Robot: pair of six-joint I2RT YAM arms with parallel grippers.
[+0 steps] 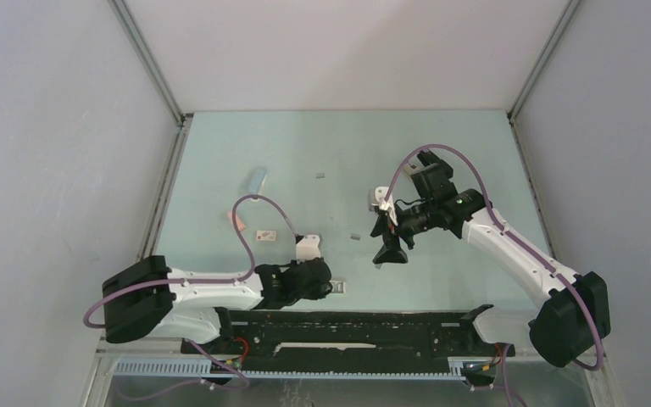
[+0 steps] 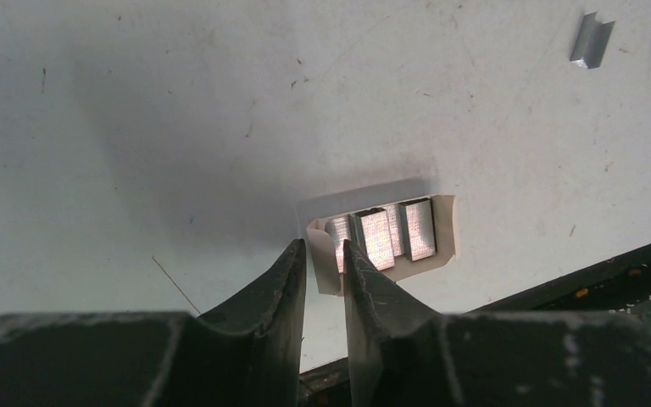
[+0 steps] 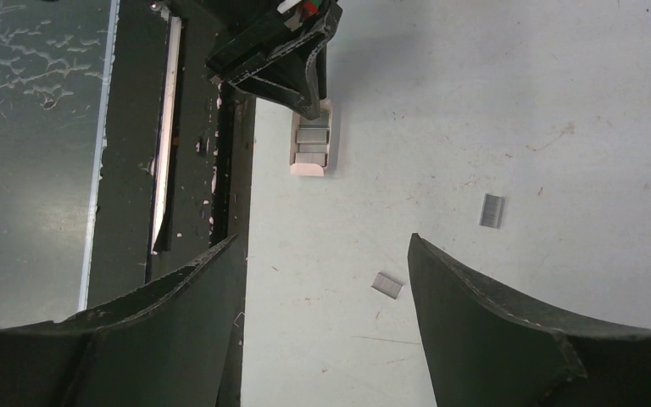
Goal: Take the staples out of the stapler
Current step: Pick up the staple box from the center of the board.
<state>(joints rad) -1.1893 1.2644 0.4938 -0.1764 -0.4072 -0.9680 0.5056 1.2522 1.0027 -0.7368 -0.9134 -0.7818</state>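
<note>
A small white cardboard tray (image 2: 445, 227) holds several silvery strips of staples (image 2: 377, 237) and lies near the table's front edge. My left gripper (image 2: 324, 246) is low over it. Its jaws are open by a narrow gap, with the tray's curled end flap (image 2: 326, 254) between the tips. Loose staple strips lie on the table (image 3: 387, 286) (image 3: 492, 210) (image 2: 592, 41). My right gripper (image 3: 322, 240) hangs wide open above the table, holding nothing. A small light-blue object (image 1: 258, 178), perhaps the stapler, lies at the back left, far from both grippers.
A small pink block (image 1: 239, 220) and a little white box (image 1: 264, 235) lie left of centre. More staple bits sit at mid-table (image 1: 355, 238) (image 1: 319, 175). The black base rail (image 1: 347, 326) runs along the near edge. Grey walls enclose the table.
</note>
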